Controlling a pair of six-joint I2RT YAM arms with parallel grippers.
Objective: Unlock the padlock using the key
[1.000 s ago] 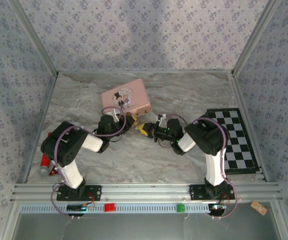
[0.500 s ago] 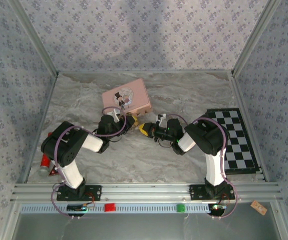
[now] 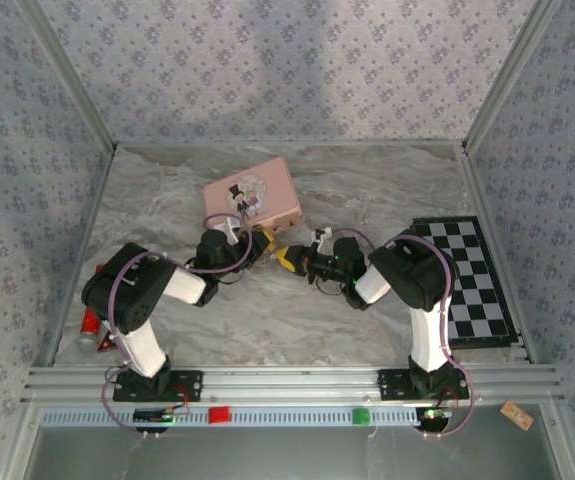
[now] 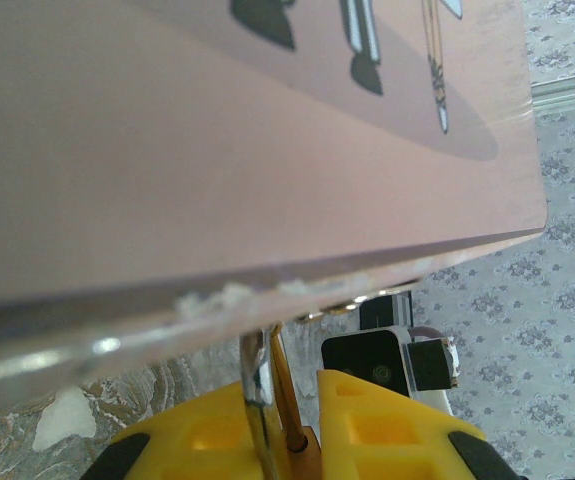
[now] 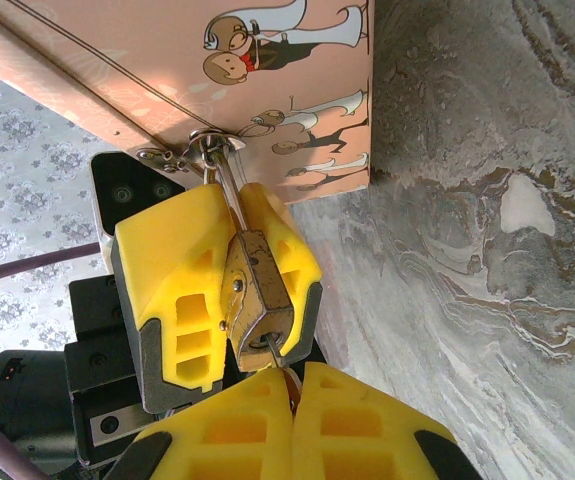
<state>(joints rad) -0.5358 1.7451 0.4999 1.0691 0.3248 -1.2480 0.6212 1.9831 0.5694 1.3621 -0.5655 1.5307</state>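
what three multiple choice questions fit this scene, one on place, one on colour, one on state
1. Where does the padlock hang?
A) on the table
B) from the latch of the pink tin
C) on the checkered mat

2. What colour are the jaws of the left gripper?
A) blue
B) white
C) yellow

3. What state is that gripper in?
A) shut on the padlock
B) wide open
C) resting on the table

B: its shackle threads the latch.
C: yellow in both wrist views.
A: its jaws clamp the brass body.
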